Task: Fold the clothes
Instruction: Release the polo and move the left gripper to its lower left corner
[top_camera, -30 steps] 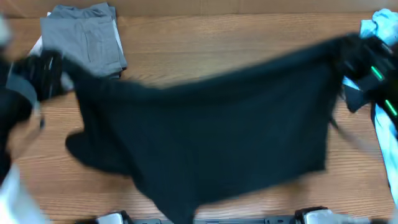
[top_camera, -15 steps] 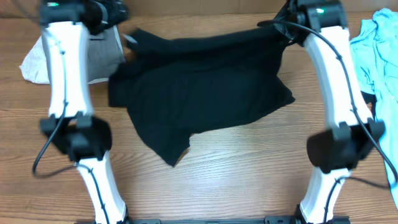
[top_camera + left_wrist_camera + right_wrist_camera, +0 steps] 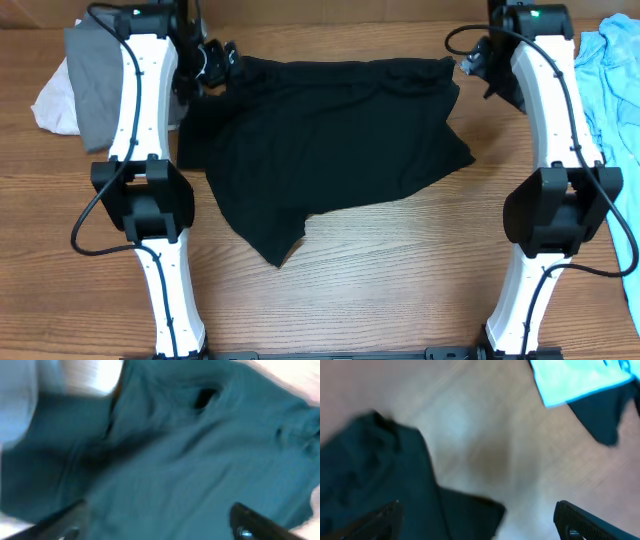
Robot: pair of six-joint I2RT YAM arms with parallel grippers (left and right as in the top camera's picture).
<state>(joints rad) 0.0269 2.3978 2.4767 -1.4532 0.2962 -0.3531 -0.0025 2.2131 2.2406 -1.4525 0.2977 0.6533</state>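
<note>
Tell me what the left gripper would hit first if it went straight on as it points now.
Likely the black shirt: it fills the left wrist view ahead of the open left gripper, nothing between. The view is blurred, so the gap is unclear.

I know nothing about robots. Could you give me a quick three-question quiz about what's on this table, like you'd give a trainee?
1. True or false: the black fabric garment lies folded into a neat small square.
2. What colour is the crumpled fabric garment at the right edge of the wooden table? A light blue; B red; C yellow.
3. Going by the wrist views, are the left hand and the right hand open or shut?
Key: 1 false, it lies spread out and rumpled. 2 A. 3 both open, holding nothing.
</note>
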